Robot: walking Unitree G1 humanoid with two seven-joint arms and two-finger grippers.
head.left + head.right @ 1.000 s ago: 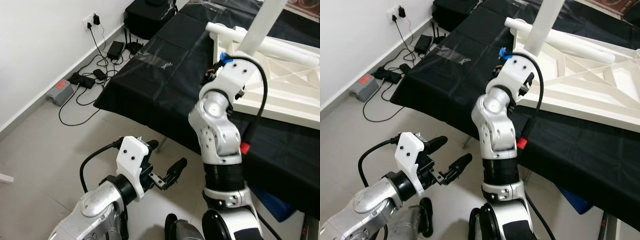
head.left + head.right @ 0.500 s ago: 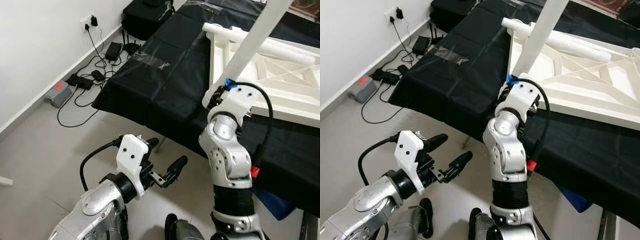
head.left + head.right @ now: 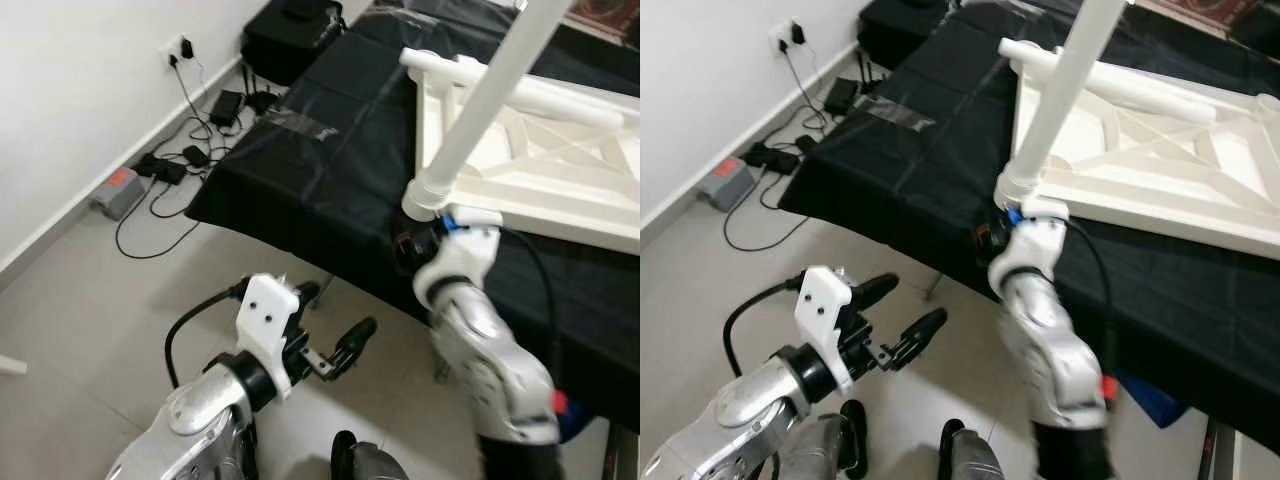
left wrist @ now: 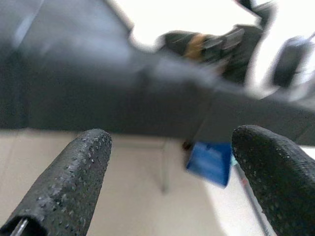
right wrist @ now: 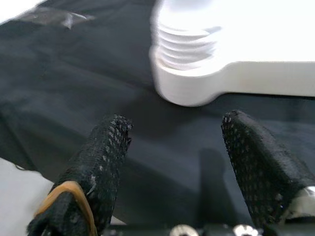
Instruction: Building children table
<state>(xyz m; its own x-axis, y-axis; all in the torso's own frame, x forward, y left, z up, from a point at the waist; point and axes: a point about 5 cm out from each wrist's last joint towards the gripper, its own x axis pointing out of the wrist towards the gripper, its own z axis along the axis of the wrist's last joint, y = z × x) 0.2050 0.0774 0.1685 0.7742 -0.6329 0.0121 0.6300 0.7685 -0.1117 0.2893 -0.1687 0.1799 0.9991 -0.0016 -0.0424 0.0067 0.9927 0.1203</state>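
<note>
A white children's table top (image 3: 560, 190) lies upside down on a black-covered table (image 3: 330, 150). One white leg (image 3: 485, 95) rises at a slant from the near left corner socket (image 3: 428, 197). Another white leg (image 3: 520, 92) lies along the far edge. My right gripper (image 5: 179, 147) is open just below and in front of that corner; its fingers (image 5: 106, 162) hold nothing, and the threaded leg base (image 5: 184, 49) is above them. The right arm (image 3: 480, 340) is blurred. My left gripper (image 3: 335, 315) hangs open over the floor, in front of the table.
Cables, adapters and a power strip (image 3: 170, 162) lie on the floor by the left wall, next to a grey box with a red label (image 3: 118, 188). A black case (image 3: 290, 30) stands at the table's far end. Under the table is a blue object (image 4: 209, 162).
My right arm has dropped and its gripper is now just below the leg's base at the corner. The left gripper has stayed put.
</note>
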